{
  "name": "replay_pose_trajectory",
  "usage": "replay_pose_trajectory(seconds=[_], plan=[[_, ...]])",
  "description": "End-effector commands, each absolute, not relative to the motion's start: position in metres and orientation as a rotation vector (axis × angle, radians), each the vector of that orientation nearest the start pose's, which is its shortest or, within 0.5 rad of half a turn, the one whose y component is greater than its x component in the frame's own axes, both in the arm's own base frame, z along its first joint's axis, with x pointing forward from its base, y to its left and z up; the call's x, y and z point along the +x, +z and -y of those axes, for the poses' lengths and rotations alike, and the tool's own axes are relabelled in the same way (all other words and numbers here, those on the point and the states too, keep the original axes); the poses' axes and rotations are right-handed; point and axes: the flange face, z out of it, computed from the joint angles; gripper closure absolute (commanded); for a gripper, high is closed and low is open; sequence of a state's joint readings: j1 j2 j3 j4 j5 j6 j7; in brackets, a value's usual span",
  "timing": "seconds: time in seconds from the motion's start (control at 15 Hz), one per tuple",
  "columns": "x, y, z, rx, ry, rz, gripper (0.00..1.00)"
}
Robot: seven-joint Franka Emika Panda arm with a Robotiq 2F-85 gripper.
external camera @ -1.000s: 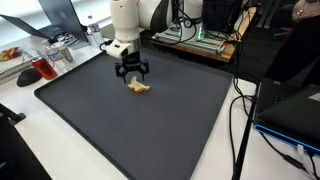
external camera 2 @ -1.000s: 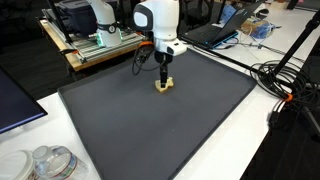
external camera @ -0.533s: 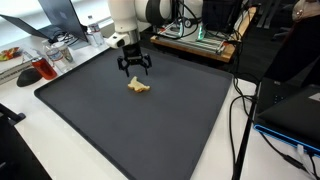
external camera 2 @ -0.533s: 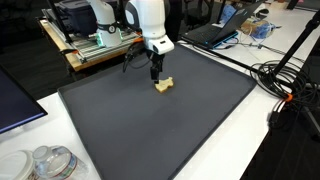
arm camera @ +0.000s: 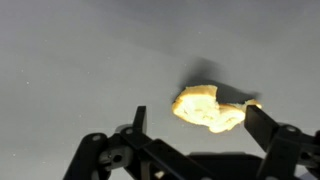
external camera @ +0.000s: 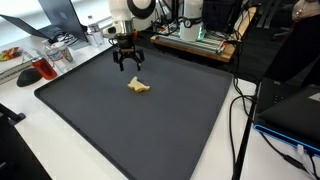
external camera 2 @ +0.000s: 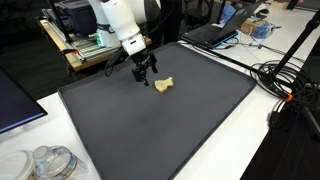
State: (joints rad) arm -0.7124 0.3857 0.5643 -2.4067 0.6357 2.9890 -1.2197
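Exterior view, hand: the hand (external camera: 129,66) hangs from the white arm (external camera: 124,12) over the far part of the mat (external camera: 150,130), its jaws spread wide and holding nothing.
Exterior view, lump: a yellow lump (external camera: 139,87) lies flat on the mat, near the hand but clear of it, on the side closer to the camera.
Exterior view, surroundings: the dark mat covers most of a white tabletop (external camera: 45,150). Black cables (external camera: 240,110) trail down one edge, and a laptop (external camera: 290,105) sits beyond them.
Exterior view from the opposite side, hand: the hand (external camera 2: 146,74) tilts above the mat (external camera 2: 160,130), with its jaws apart and empty.
Exterior view from the opposite side, lump: the yellow lump (external camera 2: 163,85) rests on the mat just beside the fingertips, and a gap shows between them.
Exterior view from the opposite side, surroundings: clear plastic tubs (external camera 2: 50,162) stand on the tabletop (external camera 2: 110,172) off the mat's near corner. More cables (external camera 2: 285,85) lie along the far side.
Wrist view, hand: two dark fingers (arm camera: 270,135) rise from the bottom edge, set wide apart with nothing clamped between them.
Wrist view, lump: the yellow lump (arm camera: 208,108) lies on the grey mat (arm camera: 70,60) in line with the gap, closer to one finger. It casts a small shadow behind it.
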Motion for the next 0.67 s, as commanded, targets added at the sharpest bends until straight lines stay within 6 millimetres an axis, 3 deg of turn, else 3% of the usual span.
replay_pose_trajectory(seconds=[0.0, 0.33, 0.6], plan=[[0.494, 0.196, 0.126, -2.778, -0.715, 0.485, 0.0], [0.475, 0.183, 0.158, -2.757, -0.734, 0.469, 0.0], [0.474, 0.179, 0.166, -2.751, -0.624, 0.502, 0.0]])
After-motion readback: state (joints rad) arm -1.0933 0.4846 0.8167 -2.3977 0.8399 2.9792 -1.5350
